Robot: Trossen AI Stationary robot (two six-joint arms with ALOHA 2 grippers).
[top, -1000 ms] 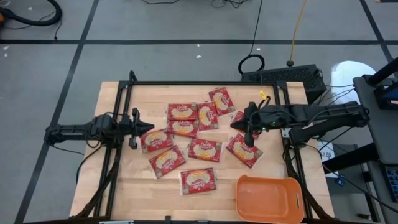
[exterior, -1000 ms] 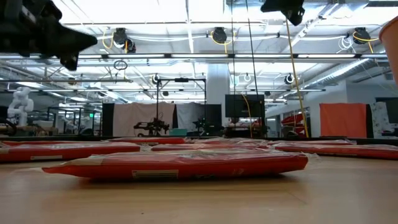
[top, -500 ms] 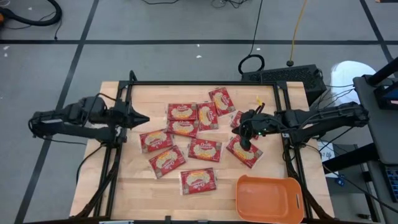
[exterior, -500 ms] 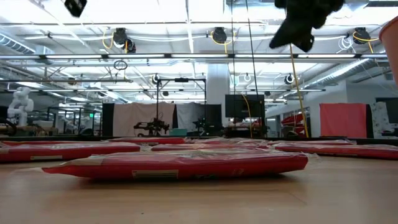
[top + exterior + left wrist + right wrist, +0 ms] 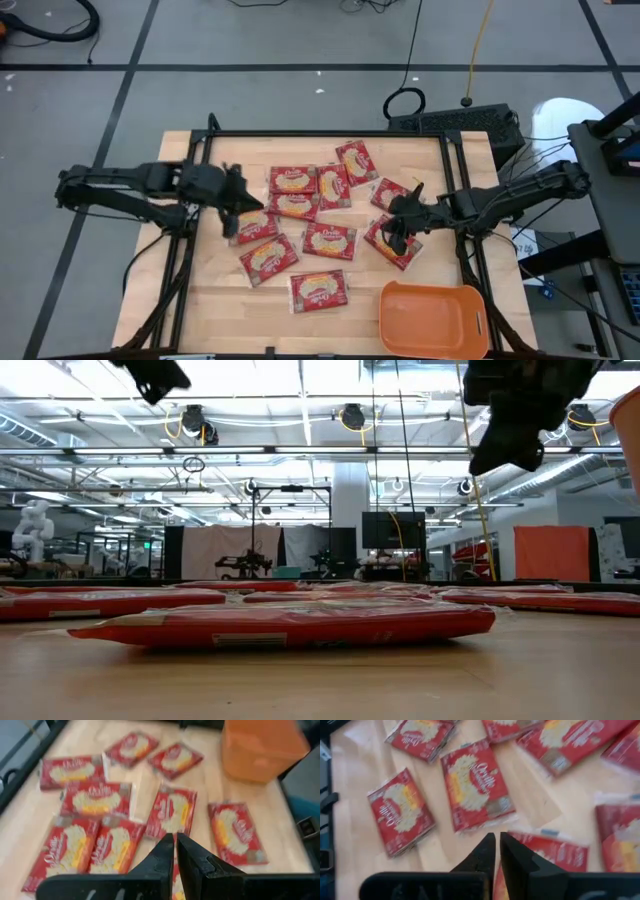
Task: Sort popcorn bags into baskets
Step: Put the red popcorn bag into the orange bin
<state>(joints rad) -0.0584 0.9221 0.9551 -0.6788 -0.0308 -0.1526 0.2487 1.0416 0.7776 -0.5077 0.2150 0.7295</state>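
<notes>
Both end effectors w/ fingers together, holding nothing. Left end effector [image 5: 232, 205] & right end effector [image 5: 400, 232] hover over popcorn bags [image 5: 329, 241] on the counter [image 5: 180, 300]. Orange basket [image 5: 433, 320] sits near right one.

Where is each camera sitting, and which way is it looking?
High view: above the table, looking straight down; shows both arms, the left gripper, the right gripper and the orange basket.
Low view: at table-top height, looking level across the popcorn bags into the room; arm parts hang at the top.
Left wrist view: on the left arm, looking past its shut fingers at bags and basket.
Right wrist view: on the right arm, looking down past its fingers at bags.
All views share the red bags.
</notes>
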